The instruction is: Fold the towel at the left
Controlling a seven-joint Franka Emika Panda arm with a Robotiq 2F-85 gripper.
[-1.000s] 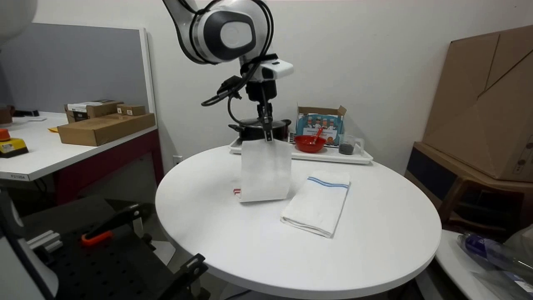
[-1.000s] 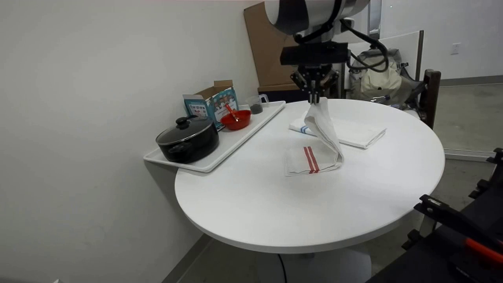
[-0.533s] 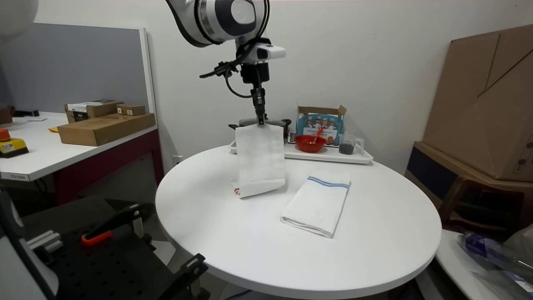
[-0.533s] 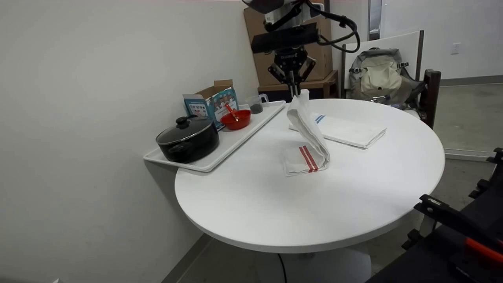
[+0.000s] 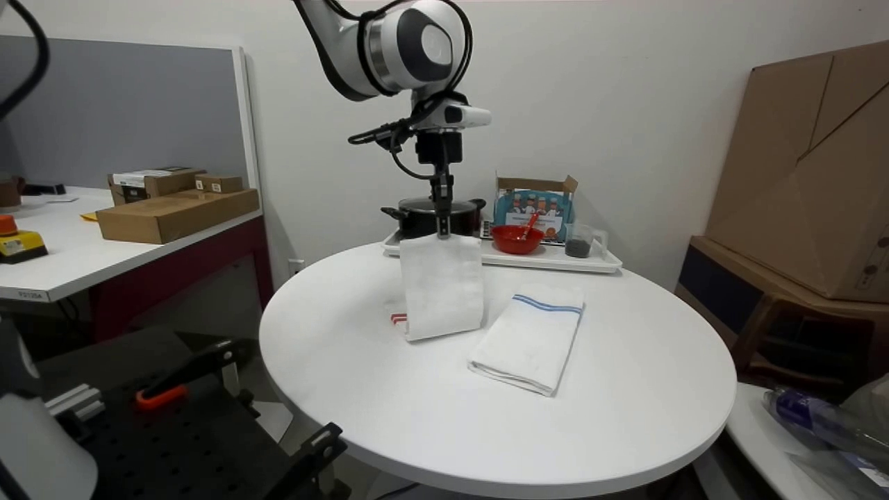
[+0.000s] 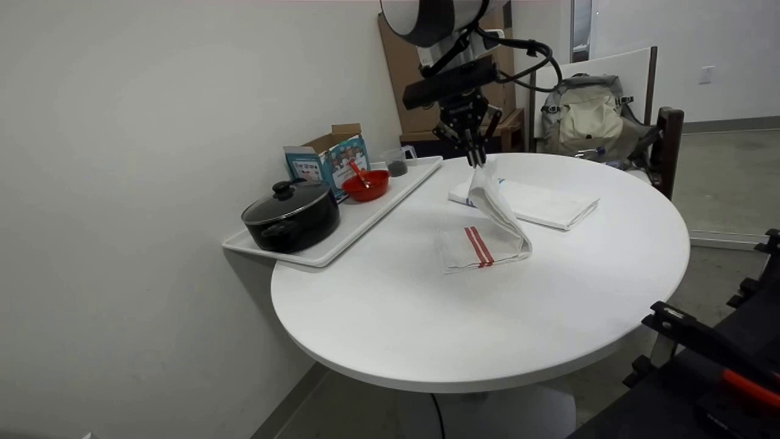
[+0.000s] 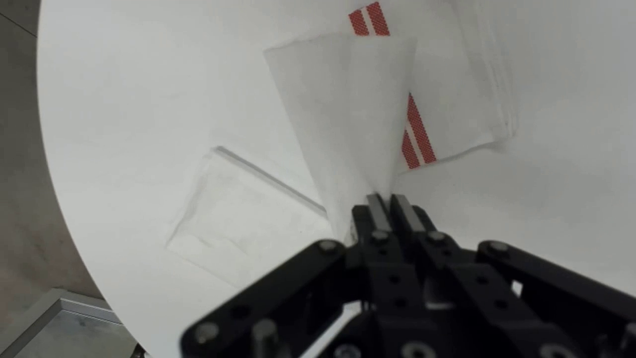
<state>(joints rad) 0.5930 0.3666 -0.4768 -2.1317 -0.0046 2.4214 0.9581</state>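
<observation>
The white towel with red stripes [image 5: 442,288] is on the round table in both exterior views. One end lies flat with two red stripes showing [image 6: 479,247]. The other end is raised and bends up from a curve near the table. My gripper [image 6: 477,161] is shut on the raised edge and holds it above the table; in an exterior view the gripper [image 5: 443,230] is at the towel's top. In the wrist view the fingertips [image 7: 386,199] pinch the cloth, and the towel [image 7: 343,99] hangs away from them, covering part of the stripes.
A folded white towel with a blue stripe [image 5: 531,340] lies beside it on the table [image 5: 625,417]. A white tray [image 6: 390,210] along the wall holds a black pot [image 6: 292,213], a red bowl [image 6: 365,186], a box [image 6: 347,160] and a clear measuring cup [image 6: 397,166].
My gripper first rose with the towel's edge, and the towel's bend shifted towards the tray. It has since come back down, and the bend has moved back. The grip has stayed shut.
</observation>
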